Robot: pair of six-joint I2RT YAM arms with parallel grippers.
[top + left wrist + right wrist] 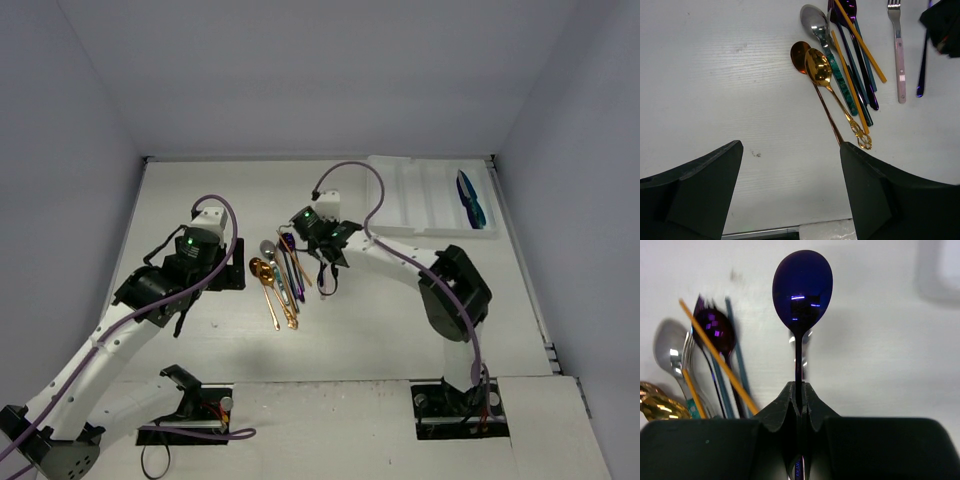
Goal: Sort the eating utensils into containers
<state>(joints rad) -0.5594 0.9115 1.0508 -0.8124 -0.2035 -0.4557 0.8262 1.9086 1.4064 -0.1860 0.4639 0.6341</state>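
The white surface (pixel 200 190) was boxed by pale walls at the left, top and right of the overhead view. Its left part lay bare, as did a strip between the heap of utensils (pixel 280 280) at centre and the white tray (pixel 400 195) in the upper right corner. The tray sat close to the right and back walls, its ridged compartments running roughly top to bottom of the frame. The rightmost compartment held blue and teal utensils (pixel 468 198) lying lengthwise along it.

The right tool (pixel 798 395) was clamped tight on the handle of a purple spoon (pixel 802 287), just right of the heap. In the right wrist view the spoon's long axis ran straight up the frame. Its bowl was at the top, facing the camera, and its handle was pinched between the two fingers at the bottom.

The left tool (pixel 790 152) stood wide apart and held nothing, over bare surface at the lower left of the heap. In its view the heap fanned across the upper middle. A silver spoon (pixel 814 22), a copper spoon (pixel 800 52) and a gold spoon (pixel 818 67) lay with bowls toward the top and handles slanting to the lower right. Orange-gold sticks (pixel 860 42) lay on much the same slant. A fork (pixel 898 50) lay apart at the right, tines up and nearly vertical.
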